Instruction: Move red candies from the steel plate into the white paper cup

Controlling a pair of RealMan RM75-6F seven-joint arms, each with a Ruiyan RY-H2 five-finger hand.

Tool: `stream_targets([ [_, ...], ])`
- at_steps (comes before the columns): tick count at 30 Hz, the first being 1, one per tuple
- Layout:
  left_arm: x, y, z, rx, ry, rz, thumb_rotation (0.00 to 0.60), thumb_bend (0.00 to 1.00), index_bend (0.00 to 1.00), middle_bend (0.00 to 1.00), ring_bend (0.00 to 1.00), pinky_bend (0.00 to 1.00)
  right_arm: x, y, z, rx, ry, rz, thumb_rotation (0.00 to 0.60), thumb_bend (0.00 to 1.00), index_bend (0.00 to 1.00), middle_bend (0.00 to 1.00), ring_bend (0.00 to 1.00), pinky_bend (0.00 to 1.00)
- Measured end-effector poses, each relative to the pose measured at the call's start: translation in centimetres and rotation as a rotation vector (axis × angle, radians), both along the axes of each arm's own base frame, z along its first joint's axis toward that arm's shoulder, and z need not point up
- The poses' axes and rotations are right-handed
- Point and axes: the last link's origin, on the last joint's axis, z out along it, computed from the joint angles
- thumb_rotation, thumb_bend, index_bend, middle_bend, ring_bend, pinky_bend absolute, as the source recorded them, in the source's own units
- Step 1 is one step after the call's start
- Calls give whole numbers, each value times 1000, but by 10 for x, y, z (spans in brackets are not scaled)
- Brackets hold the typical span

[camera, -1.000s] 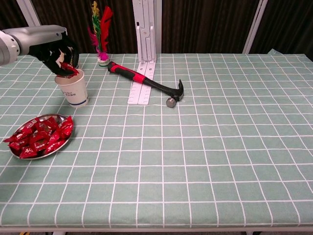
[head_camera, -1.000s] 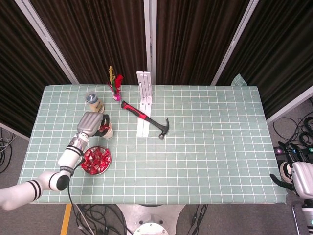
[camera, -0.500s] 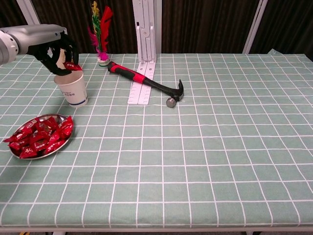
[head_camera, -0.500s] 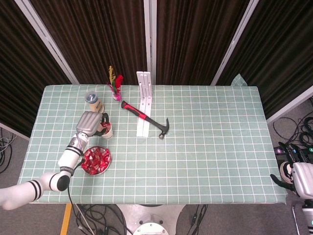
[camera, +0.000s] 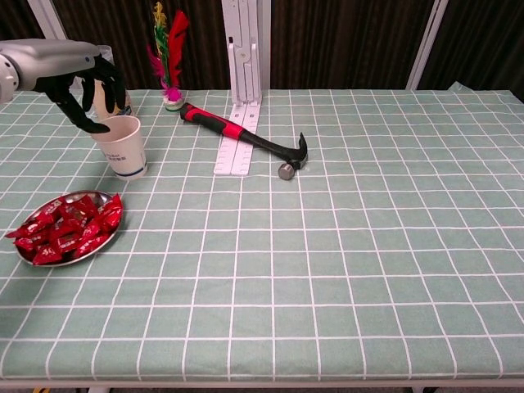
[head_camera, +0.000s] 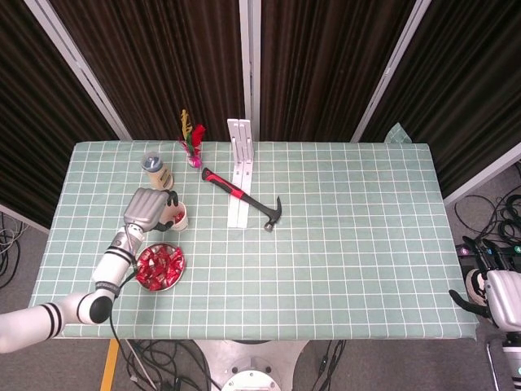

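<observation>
The left robot hand (camera: pixel 82 90) hangs just above the near-left edge of the white paper cup (camera: pixel 123 146). Its dark fingers (camera: pixel 92 125) are spread apart and hold nothing. From above, something red (head_camera: pixel 174 213) shows inside the cup. The cup stands upright on the bench (camera: pixel 327 246), which has a green checked cloth.

The steel plate (camera: pixel 65 229) sits near the cup, closer to the front edge. It is piled with red candies (camera: pixel 70 225) in shiny wrappers.

The right robot hand (head_camera: pixel 498 300) is well apart from all this, down past the far right end of the bench. Its fingers are spread.

A hammer (camera: pixel 246 139) with a red and black handle lies across a white rail (camera: pixel 239 131). A feather toy (camera: pixel 168 57) and a small jar (head_camera: pixel 155 169) stand near the back.
</observation>
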Motion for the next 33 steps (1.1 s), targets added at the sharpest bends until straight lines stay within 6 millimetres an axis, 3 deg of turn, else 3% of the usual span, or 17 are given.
stream_targets([
  [6, -8, -21, 24, 75, -40, -2, 600, 245, 507, 533, 563, 1000, 0, 0, 0, 1, -2, 9, 600, 104, 93, 209, 89, 360],
  [12, -34, -63, 43, 115, -34, -7, 600, 230, 550, 594, 772, 1000, 0, -1, -2, 12, -8, 18, 600, 104, 93, 209, 89, 369],
  [21, -50, -117, 14, -11, 1, -37, 600, 173, 476, 521, 874, 1000, 1, 0, -3, 17, -10, 28, 600, 104, 93, 210, 89, 374],
  [26, -51, -124, -7, -70, 26, -43, 600, 170, 415, 472, 898, 1000, 1, 1, -3, 21, -8, 27, 600, 104, 93, 211, 89, 375],
  [33, -64, -124, -8, -67, 91, -1, 600, 170, 409, 469, 902, 1000, 3, 0, -1, 19, -2, 26, 600, 103, 93, 211, 89, 375],
])
